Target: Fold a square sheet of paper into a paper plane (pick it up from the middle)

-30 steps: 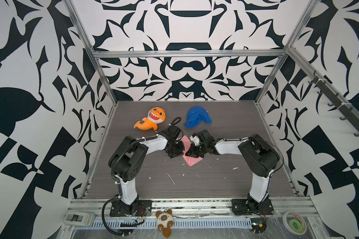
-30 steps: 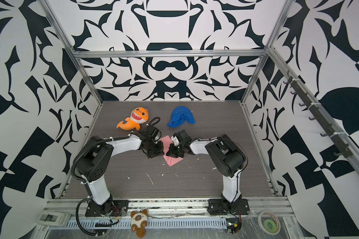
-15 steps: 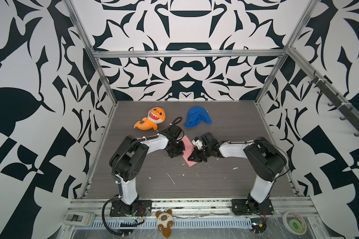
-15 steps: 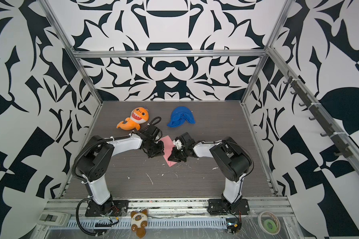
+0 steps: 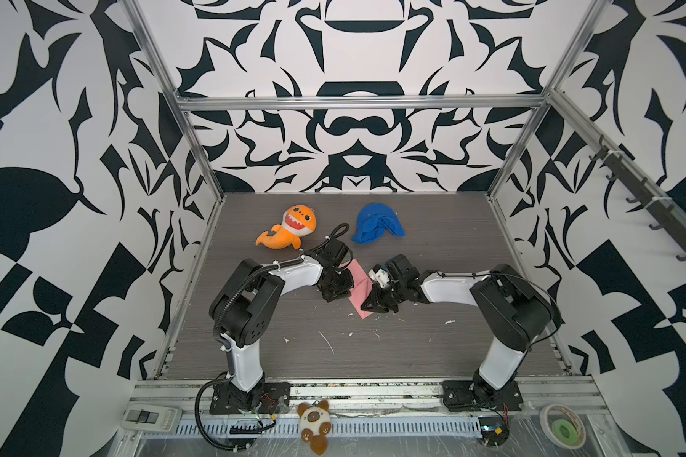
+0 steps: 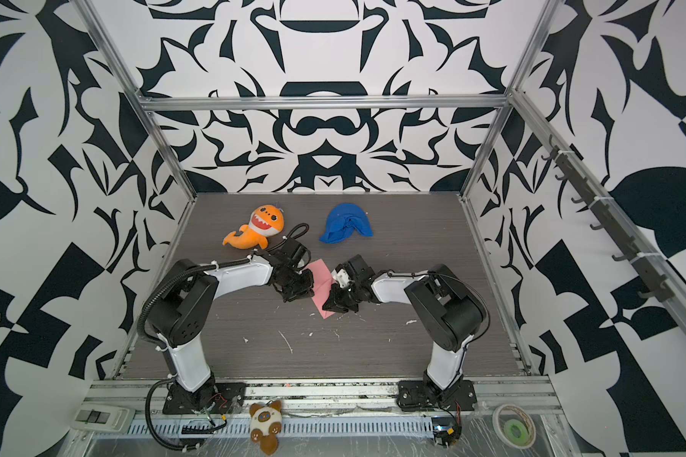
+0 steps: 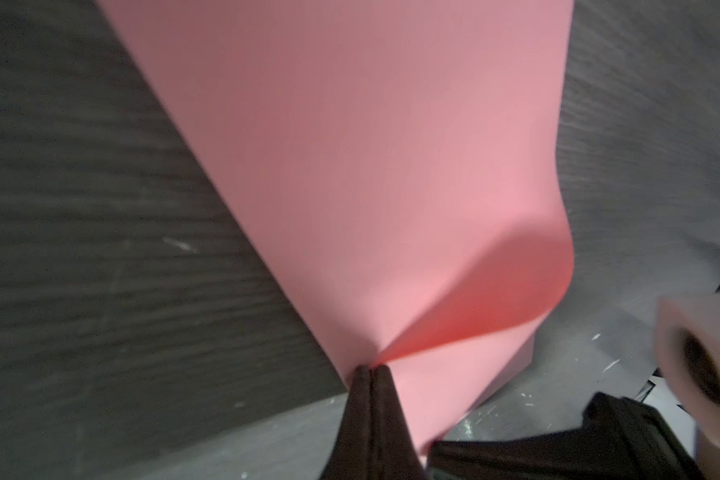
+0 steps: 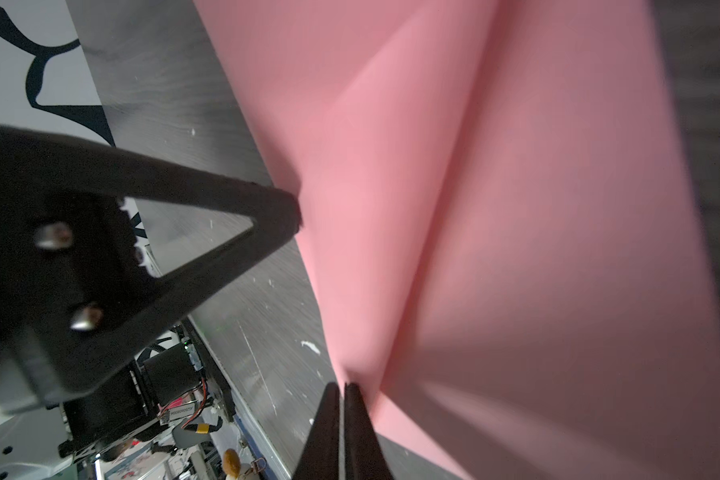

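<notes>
The pink square sheet of paper [image 5: 358,285] [image 6: 320,277] lies mid-table, folded to a narrow shape whose point faces the front. My left gripper [image 5: 346,293] [image 6: 309,292] is shut on its left edge; in the left wrist view the left gripper [image 7: 370,368] pinches a curled flap of the sheet [image 7: 371,166]. My right gripper [image 5: 370,306] [image 6: 330,308] sits at the near right side. In the right wrist view the right gripper [image 8: 341,384] shows only a hairline slit, its tips at the edge of the creased sheet [image 8: 495,249].
An orange shark plush [image 5: 292,227] and a blue cloth lump [image 5: 375,228] lie at the back of the table. White scraps [image 5: 327,342] dot the grey tabletop. A small plush [image 5: 313,423] and a tape roll [image 5: 563,429] rest on the front rail.
My right gripper has slid along the sheet toward the front, down to its pointed end, and its fingers have parted a hair. The left gripper has kept its hold in place.
</notes>
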### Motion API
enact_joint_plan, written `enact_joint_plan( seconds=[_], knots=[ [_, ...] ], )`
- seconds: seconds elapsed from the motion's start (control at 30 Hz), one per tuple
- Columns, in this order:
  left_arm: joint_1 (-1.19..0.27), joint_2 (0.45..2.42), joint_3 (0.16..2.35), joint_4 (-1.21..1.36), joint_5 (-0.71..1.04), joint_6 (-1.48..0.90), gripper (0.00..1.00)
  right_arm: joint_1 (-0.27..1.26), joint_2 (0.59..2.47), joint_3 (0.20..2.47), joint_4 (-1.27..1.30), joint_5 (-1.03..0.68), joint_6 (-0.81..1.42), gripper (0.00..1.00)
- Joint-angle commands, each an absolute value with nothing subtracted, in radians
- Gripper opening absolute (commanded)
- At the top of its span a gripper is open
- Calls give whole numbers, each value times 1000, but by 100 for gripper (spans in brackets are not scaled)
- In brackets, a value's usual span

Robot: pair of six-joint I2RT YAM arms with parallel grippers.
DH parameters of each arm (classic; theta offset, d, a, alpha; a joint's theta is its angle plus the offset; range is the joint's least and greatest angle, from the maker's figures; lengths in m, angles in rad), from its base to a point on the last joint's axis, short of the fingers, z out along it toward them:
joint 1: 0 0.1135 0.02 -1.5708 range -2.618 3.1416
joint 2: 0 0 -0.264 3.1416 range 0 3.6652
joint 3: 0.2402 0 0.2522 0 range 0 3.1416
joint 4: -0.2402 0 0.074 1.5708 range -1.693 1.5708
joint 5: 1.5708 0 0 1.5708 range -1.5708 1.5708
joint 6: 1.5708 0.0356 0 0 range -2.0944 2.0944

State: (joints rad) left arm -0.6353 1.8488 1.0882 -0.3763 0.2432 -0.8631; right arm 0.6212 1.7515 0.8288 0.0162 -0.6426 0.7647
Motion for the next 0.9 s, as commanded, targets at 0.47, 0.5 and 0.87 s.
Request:
enact_joint_plan(
  seconds=[0.47,0.5,0.87],
  knots=[
    [-640,1900,1085,-443,172,-851,0,596,1831,972,38,-627,709,13],
    [-640,1898,1083,-444,169,-851,0,591,1838,967,46,-624,719,12],
    [-640,1897,1089,-459,156,-845,0,555,1845,875,68,-602,758,11]
  ],
)
